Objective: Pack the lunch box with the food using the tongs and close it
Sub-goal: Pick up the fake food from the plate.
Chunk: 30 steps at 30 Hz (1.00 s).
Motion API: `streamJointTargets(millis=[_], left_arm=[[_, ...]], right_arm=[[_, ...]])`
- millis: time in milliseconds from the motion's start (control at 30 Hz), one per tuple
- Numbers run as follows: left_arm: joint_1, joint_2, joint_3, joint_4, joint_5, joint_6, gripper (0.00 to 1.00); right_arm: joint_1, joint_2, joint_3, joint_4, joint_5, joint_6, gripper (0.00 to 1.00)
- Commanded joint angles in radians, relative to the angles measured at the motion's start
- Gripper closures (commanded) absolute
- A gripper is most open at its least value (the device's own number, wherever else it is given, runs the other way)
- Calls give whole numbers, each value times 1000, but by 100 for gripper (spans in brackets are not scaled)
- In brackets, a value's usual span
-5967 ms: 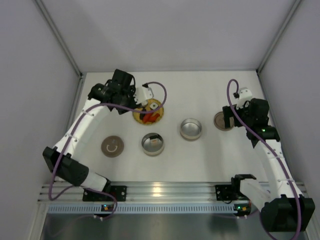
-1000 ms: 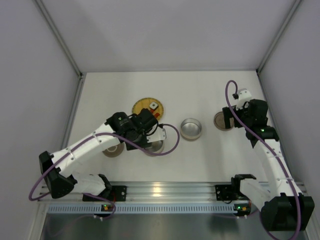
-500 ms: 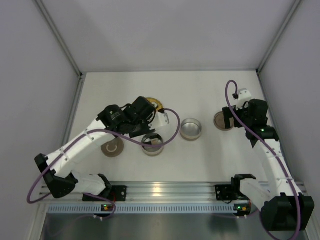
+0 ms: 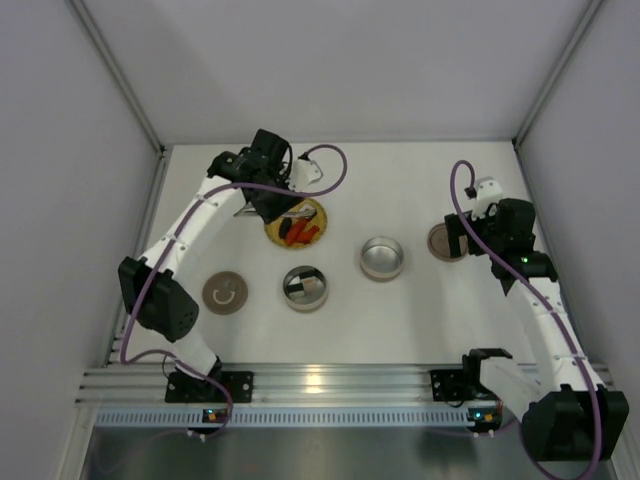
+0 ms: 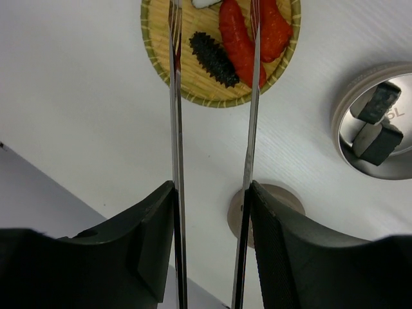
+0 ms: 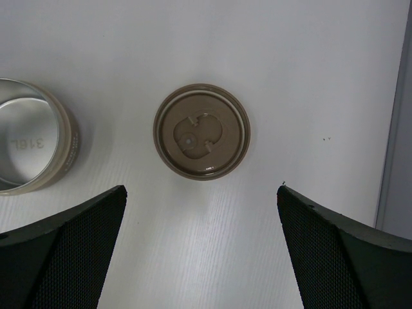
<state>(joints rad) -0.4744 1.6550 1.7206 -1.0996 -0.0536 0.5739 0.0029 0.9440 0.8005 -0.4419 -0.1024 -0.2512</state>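
My left gripper (image 5: pixel 212 190) is shut on the tongs (image 5: pixel 175 129), whose two thin arms run forward, spread apart, over the woven plate (image 5: pixel 161 77). On the plate lie two red-orange food pieces (image 5: pixel 239 40), a dark piece (image 5: pixel 212 58) and a white piece (image 5: pixel 206 3) at the frame's top edge. From above, the left gripper (image 4: pixel 275 190) hovers at the plate's (image 4: pixel 318 234) back-left. One lunch box tin (image 4: pixel 305 287) holds two sushi rolls (image 5: pixel 380 122). The second tin (image 4: pixel 382 257) is empty. My right gripper (image 6: pixel 201 190) stands open, just short of a brown lid (image 6: pixel 201 131).
A second brown lid (image 4: pixel 225 292) lies at the near left, partly behind the right finger in the left wrist view. The empty tin (image 6: pixel 29 145) sits to the left of the right gripper (image 4: pixel 460 237). Grey walls enclose the table on three sides.
The left arm has swung from above the near tin back out to the plate, carrying the tongs. The right arm has not moved.
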Motion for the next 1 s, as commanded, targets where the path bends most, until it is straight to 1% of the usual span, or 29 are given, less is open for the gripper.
streamJointTargets(millis=[0, 200, 300, 733, 967], left_arm=[[26, 54, 60, 70, 107, -17, 47], [45, 166, 137, 67, 176, -42, 45], [54, 206, 162, 70, 178, -51, 45], [86, 265, 155, 112, 138, -69, 44], [100, 275, 139, 130, 116, -78, 42]], right_arm=[[12, 7, 19, 38, 1, -3, 1], [11, 13, 12, 43, 4, -3, 0], [11, 15, 12, 46, 4, -2, 1], [9, 15, 14, 45, 3, -3, 1], [8, 15, 16, 46, 4, -2, 1]])
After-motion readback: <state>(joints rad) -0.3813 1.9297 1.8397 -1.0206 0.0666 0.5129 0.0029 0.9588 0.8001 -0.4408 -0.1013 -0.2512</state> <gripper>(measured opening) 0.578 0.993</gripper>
